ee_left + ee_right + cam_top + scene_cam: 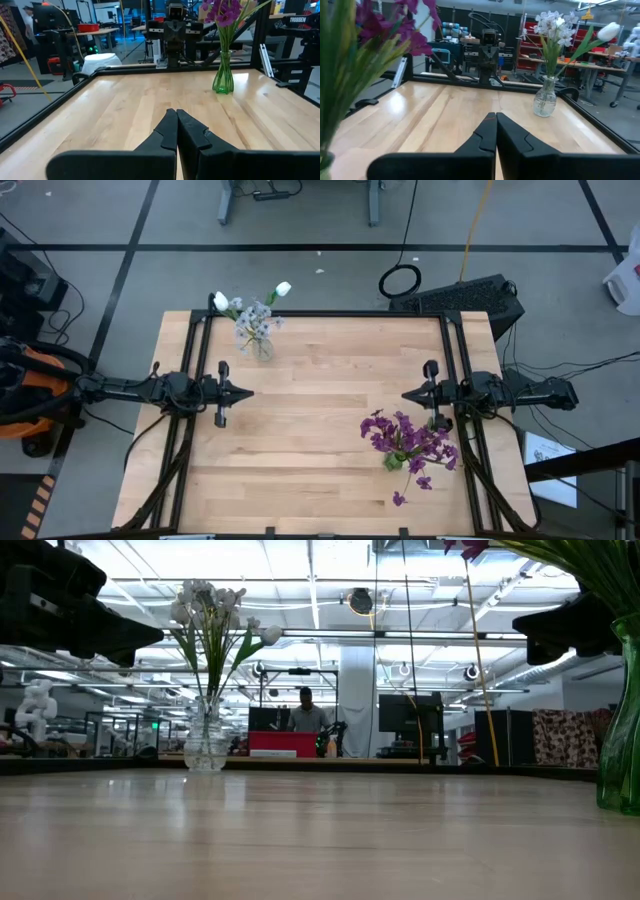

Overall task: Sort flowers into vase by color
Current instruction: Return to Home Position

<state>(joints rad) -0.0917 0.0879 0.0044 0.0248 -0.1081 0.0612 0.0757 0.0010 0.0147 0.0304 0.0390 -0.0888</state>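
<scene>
A clear glass vase (263, 345) stands on its base at the table's far left, holding pale grey-blue clusters (252, 315) and white tulip-like buds (283, 289); it also shows in the low view (207, 747) and the right wrist view (545, 100). A green glass vase (395, 460) stands near the right, holding purple flowers (405, 435); it shows in the left wrist view (223, 80). My left gripper (248, 392) is shut and empty at the table's left. My right gripper (406, 394) is shut and empty at the right, beside the purple flowers.
A black metal frame (320, 313) runs along the table's edges. The bare wood between the two grippers (325, 395) has nothing on it. A person (306, 710) stands in the room far beyond the table.
</scene>
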